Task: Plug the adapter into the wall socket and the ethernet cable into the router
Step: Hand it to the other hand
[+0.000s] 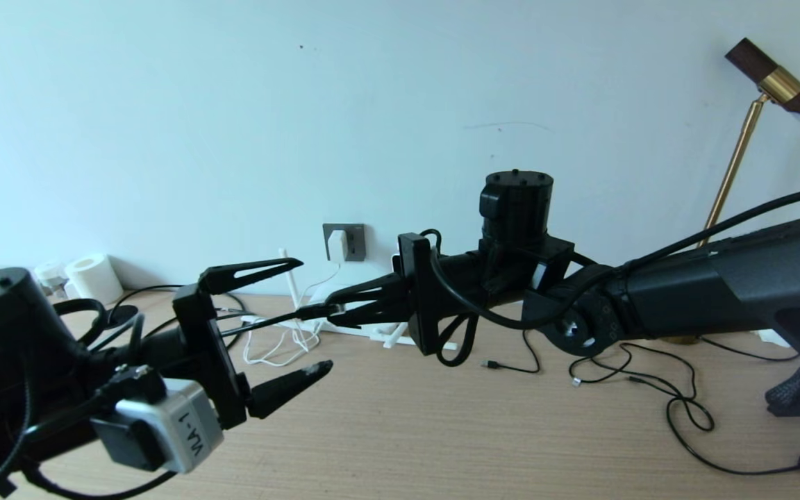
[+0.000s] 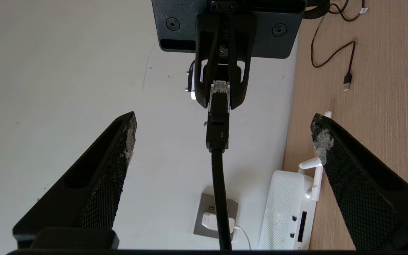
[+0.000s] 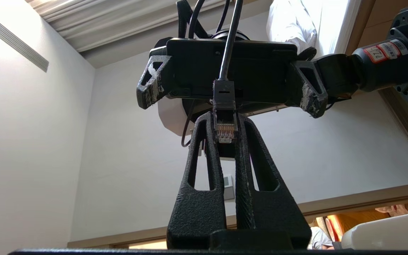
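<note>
Right end effector clamped on the clip plug of the ethernet cable, held in the air above the wooden surface, pointing toward the left arm. Left end effector faces it, fingers spread wide apart, the cable running between them untouched. Adapter sits plugged in the wall socket, white cord hanging down. Router lies on the surface near the wall, just beside the socket, ports unoccupied
</note>
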{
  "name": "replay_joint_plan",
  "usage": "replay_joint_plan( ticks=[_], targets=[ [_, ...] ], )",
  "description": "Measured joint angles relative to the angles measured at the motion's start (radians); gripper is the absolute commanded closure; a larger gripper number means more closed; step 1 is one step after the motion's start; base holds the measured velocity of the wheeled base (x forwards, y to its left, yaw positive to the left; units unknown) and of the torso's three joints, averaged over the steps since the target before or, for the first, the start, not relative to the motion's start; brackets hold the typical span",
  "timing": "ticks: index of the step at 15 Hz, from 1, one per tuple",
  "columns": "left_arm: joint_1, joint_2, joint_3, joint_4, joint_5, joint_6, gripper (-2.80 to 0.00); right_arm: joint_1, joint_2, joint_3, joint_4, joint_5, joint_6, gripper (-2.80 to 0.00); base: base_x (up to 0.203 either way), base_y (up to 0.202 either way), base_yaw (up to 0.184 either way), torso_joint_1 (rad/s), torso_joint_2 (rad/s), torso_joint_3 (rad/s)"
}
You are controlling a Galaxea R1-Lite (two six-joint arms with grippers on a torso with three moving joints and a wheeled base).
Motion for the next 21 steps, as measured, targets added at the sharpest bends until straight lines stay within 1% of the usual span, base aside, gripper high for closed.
replay_joint_plan(
  ticks=[2, 3, 21],
  targets=[
    [0.0, -0.001, 0.0, 0.0, 0.0, -0.001, -2.8, 0.001, 0.0, 0.0, 0.0, 0.0, 0.0, 0.0, 0.0, 0.0, 0.0, 0.0, 0.0, 0.0],
    [0.0, -0.001, 0.001, -0.001, 0.0, -0.001, 0.0, 0.001, 0.0, 0.0, 0.0, -0.001, 0.001, 0.0, 0.0, 0.0, 0.0, 0.0, 0.0, 0.0],
    [-0.002, -0.017, 0.019, -0.001, 0.0, -0.001, 0.0, 0.006, 0.006, -0.003, -0.004, -0.003, 0.002, 0.0, 0.0, 0.0, 0.0, 0.0, 0.0, 0.0]
  ],
)
